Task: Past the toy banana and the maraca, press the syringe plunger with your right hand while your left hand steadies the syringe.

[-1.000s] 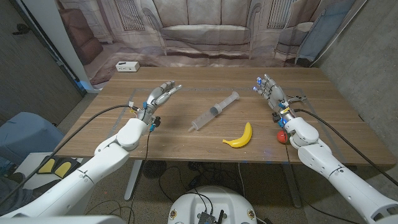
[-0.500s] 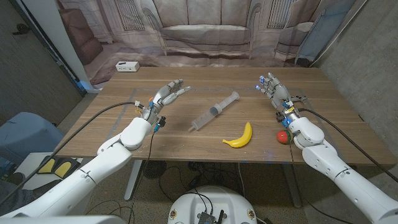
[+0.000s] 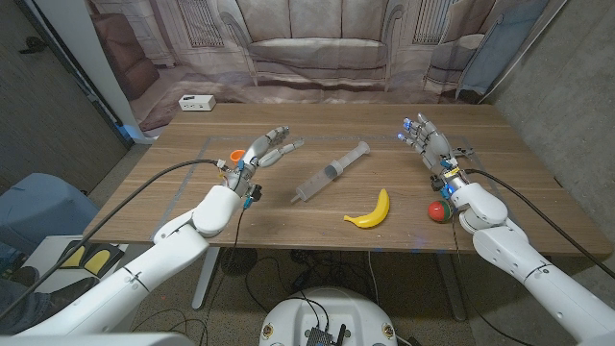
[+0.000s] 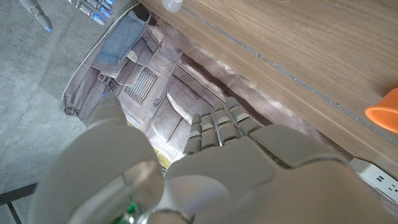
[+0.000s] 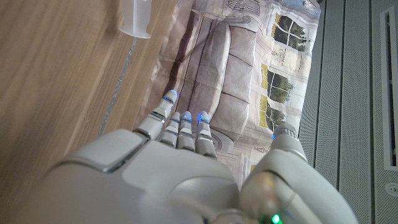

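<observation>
Flanking the syringe (image 3: 332, 171), left robot hand (image 3: 266, 150) and right robot hand (image 3: 424, 140) raised, fingers apart, empty

Bare wood lies between the open left hand (image 3: 266, 151) and the clear plastic syringe (image 3: 332, 171) at frame centre. Right of it, open table separates the plunger end from the right hand (image 3: 424, 140). Lower down, the yellow toy banana (image 3: 371, 210) and red-green maraca (image 3: 440, 210) stand near the front edge.
</observation>
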Available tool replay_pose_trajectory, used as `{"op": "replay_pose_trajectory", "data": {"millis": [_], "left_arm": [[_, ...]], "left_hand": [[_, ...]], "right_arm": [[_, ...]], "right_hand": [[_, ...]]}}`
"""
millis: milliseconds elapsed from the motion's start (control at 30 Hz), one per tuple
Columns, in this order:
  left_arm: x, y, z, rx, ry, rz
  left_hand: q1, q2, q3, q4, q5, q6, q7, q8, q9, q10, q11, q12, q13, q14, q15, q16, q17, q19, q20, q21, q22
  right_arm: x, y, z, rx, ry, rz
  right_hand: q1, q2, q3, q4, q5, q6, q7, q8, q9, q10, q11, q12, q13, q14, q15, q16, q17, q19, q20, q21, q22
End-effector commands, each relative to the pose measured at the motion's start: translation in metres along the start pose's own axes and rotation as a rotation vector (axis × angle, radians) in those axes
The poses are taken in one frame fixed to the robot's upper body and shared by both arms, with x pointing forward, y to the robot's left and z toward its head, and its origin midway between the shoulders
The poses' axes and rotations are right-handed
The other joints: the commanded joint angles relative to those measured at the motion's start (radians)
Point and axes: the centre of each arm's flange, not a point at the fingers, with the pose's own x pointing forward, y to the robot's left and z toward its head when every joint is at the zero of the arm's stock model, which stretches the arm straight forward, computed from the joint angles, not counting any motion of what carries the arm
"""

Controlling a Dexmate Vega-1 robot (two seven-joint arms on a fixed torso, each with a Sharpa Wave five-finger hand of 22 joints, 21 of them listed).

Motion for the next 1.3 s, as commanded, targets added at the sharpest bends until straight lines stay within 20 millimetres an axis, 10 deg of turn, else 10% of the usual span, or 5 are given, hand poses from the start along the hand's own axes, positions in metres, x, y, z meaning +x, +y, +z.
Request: {"op": "replay_pose_trajectory", "data": {"millis": [33, 1300], "left_arm": [[0.007, -0.009, 0.012, 0.136, 0.040, -0.005], [0.036, -0.055, 0.041, 0.389, 0.174, -0.084]], "left_hand": [[0.013, 0.000, 0.005, -0.008, -0.002, 0.010, -0.003, 0.000, 0.001, 0.005, -0.004, 0.002, 0.001, 0.006, -0.004, -0.002, 0.004, 0.009, 0.000, -0.002, 0.003], [0.108, 0.011, 0.044, -0.055, 0.000, 0.035, -0.001, 0.001, 0.003, 0.037, -0.013, 0.006, 0.002, 0.061, -0.013, -0.003, 0.002, 0.101, 0.029, -0.003, 0.004]], "right_arm": [[-0.015, -0.002, 0.000, 0.006, 0.010, -0.019], [-0.041, -0.032, -0.006, 0.028, 0.023, -0.061]], "right_hand": [[0.010, 0.005, 0.003, 0.003, 0.006, 0.009, -0.002, 0.006, 0.005, 0.001, 0.010, -0.001, 0.004, 0.000, 0.012, -0.002, 0.005, 0.004, 0.008, -0.001, 0.004], [0.013, 0.009, 0.003, 0.003, 0.006, 0.015, -0.003, 0.006, 0.005, 0.006, 0.010, -0.004, 0.005, 0.005, 0.014, -0.005, 0.006, 0.008, 0.013, -0.009, 0.005]]}}
